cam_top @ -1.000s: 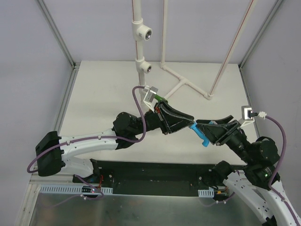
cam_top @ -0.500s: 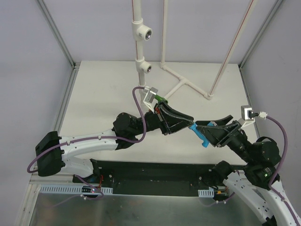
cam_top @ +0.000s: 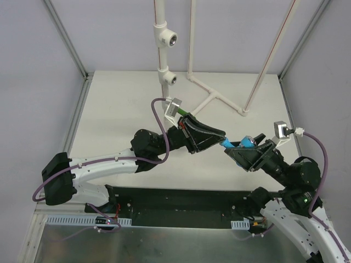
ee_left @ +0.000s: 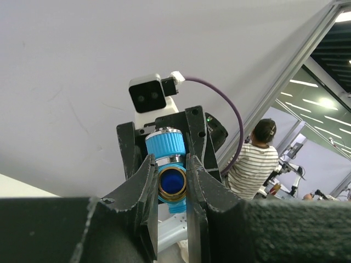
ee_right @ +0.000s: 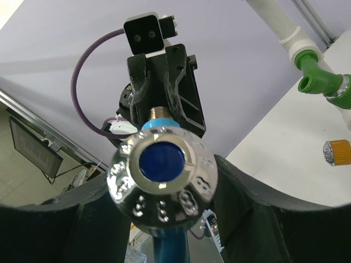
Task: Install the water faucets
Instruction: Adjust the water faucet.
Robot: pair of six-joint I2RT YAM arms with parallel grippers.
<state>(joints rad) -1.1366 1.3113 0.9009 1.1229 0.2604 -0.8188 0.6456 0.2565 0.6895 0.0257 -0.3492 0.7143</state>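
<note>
Centrally, above the near half of the table (cam_top: 118, 109): light blue faucet (cam_top: 245, 142), clear of the surface; its brass threaded end pinched between the fingers of the left gripper (cam_top: 219, 138), its body between the part-open fingers of the right gripper (cam_top: 230, 149), the two sets of tips almost meeting. Green faucet (ee_right: 315, 76) and orange faucet (ee_right: 335, 152) near the white pipe (ee_right: 285, 27); bare tabletop leftward to the frame edge.

Three faucets (cam_top: 245, 142) (blue (ee_right: 160, 160), green (ee_right: 311, 83), orange (ee_right: 339, 152)), two tee fittings (cam_top: 169, 38) (cam_top: 168, 78).
</note>
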